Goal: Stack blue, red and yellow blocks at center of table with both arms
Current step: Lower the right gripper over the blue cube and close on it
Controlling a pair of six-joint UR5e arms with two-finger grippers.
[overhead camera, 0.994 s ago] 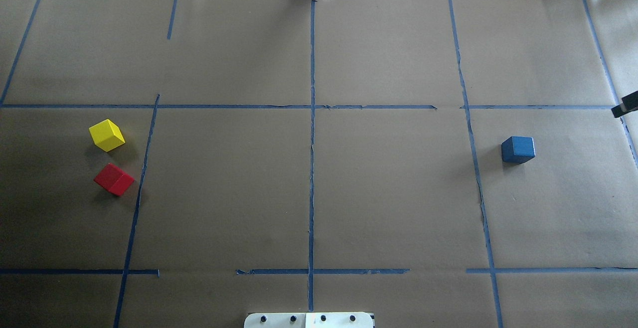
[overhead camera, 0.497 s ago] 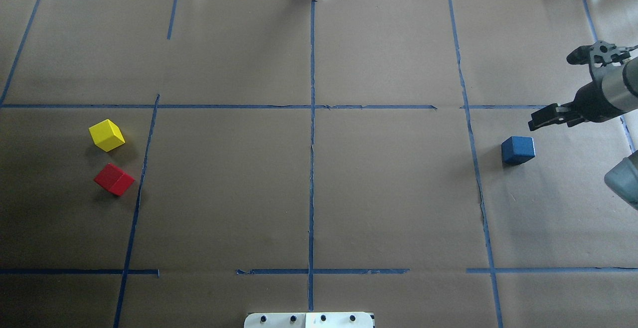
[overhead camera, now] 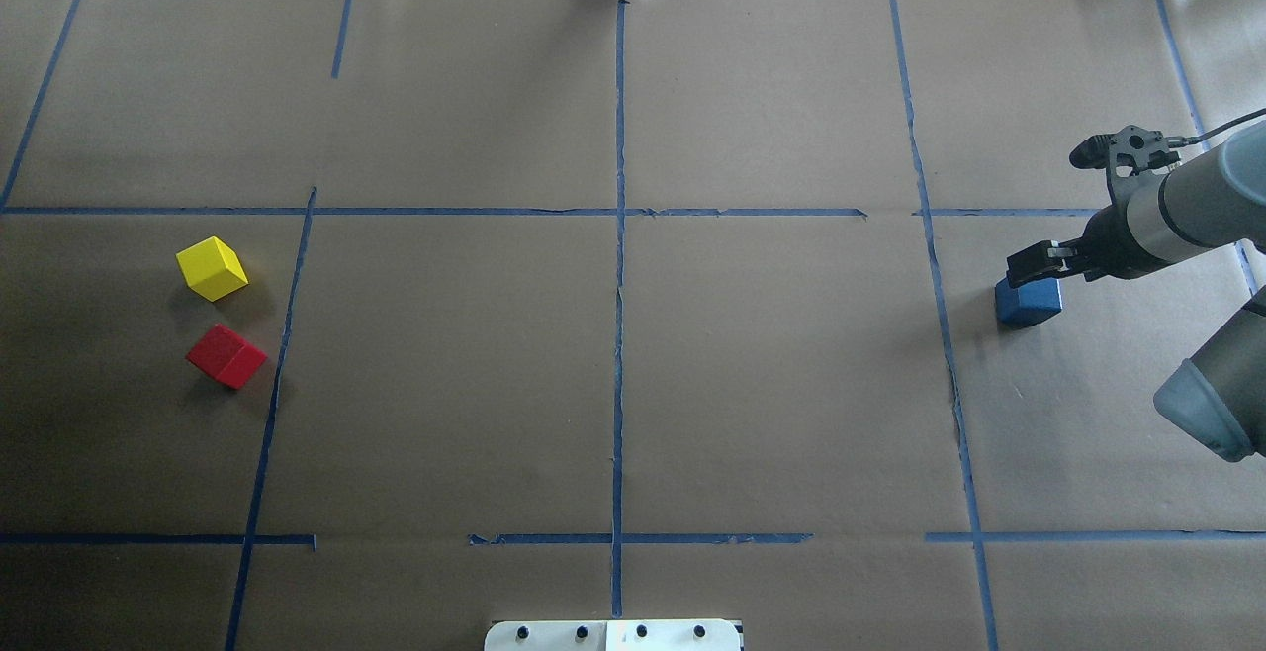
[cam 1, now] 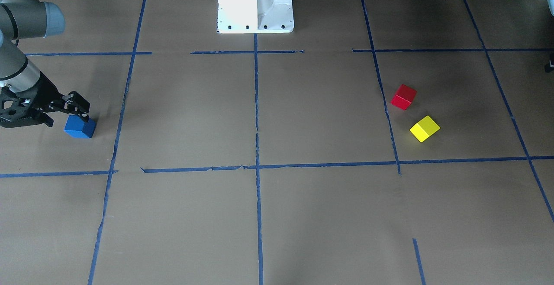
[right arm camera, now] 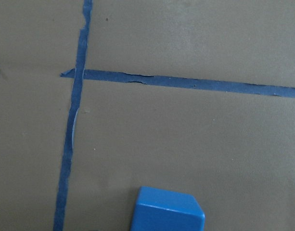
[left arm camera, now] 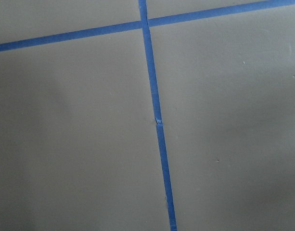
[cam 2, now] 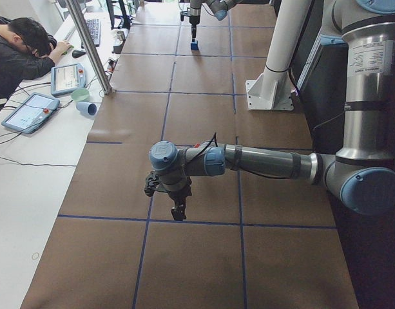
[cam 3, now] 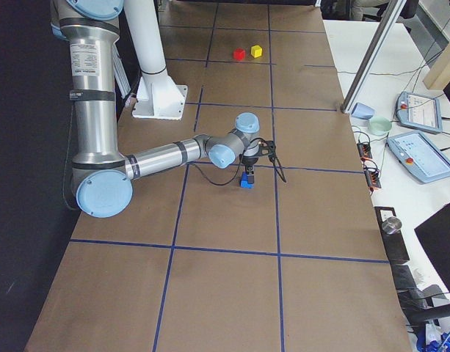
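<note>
Trouble: the blue block [overhead camera: 1029, 305] could be knocked away if the open right claw [cam 1: 66, 119] is lowered crooked; the left claw's state cannot be told.

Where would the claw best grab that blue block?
Come straight down from above and close the right claw on two opposite side faces. The blue block sits flat, its sides upright and parallel, and no other block is near it.
</note>
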